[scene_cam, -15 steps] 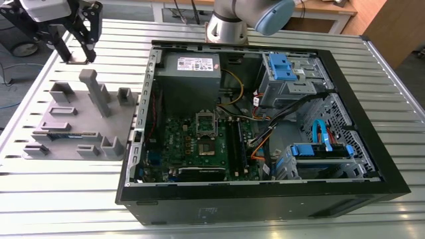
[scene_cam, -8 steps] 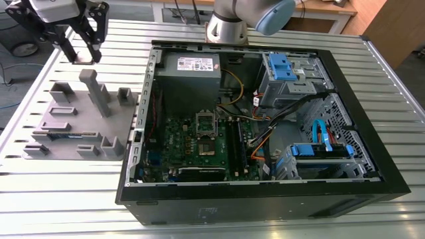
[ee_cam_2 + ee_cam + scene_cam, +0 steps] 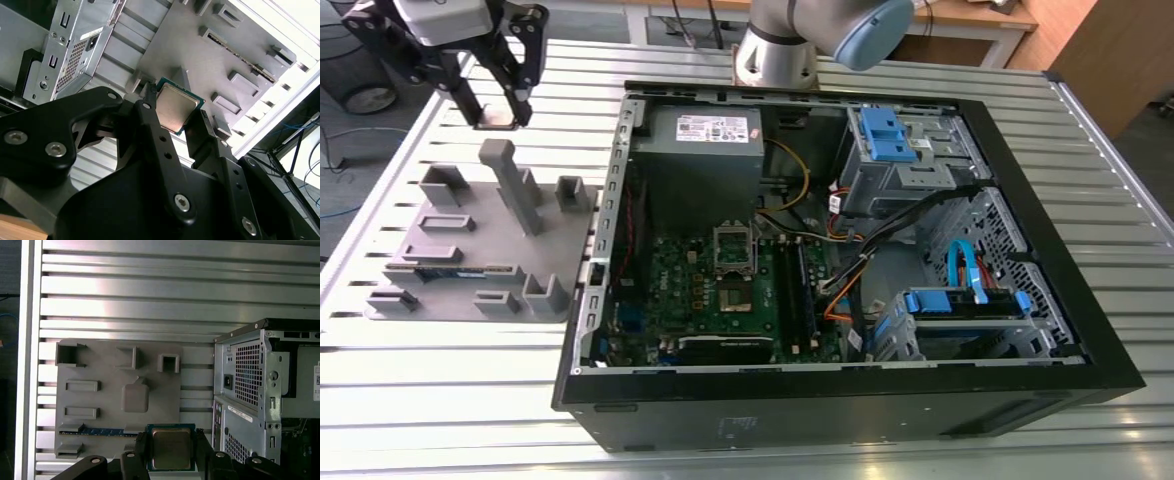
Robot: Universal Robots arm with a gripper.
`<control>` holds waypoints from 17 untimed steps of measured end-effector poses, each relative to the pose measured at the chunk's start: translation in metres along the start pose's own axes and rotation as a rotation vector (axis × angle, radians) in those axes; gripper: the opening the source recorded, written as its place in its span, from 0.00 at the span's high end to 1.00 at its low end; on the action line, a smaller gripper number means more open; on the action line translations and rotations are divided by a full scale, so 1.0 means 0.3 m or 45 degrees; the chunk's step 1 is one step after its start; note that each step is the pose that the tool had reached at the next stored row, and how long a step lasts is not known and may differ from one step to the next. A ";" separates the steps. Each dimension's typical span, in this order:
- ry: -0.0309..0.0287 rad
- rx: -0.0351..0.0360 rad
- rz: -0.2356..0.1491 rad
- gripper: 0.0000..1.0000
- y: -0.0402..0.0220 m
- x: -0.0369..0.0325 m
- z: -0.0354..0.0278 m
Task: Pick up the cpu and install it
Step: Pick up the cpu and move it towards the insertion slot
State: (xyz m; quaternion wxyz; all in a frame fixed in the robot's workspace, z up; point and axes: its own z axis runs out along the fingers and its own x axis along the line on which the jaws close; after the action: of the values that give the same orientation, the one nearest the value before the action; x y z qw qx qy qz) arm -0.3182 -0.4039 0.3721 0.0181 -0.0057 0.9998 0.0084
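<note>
So the end effector is closed down to chip width, with the cpu pinched by 2 opposite edges between its 2 fingers, metal top facing the wrist. In both wrist views the chip hangs in the air, clear of the grey holder under the end effector, which has a green memory stick in 1 slot. I'd call the pick-up half done and the install half not started. The socket inside the open case is well off to the side of the end effector and looks empty. My guess is that getting it there calls for keeping the chip flat and squared to the socket, with no squeezing or tilting.
</note>
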 end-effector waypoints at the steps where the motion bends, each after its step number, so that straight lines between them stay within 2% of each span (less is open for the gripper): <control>1: 0.0000 0.0000 0.000 0.53 0.000 -0.002 0.000; 17: 0.0000 0.0000 0.000 0.53 0.000 -0.018 0.001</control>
State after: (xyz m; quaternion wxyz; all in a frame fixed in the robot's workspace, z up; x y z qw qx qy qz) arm -0.3127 -0.4039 0.3721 0.0181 -0.0057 0.9998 0.0084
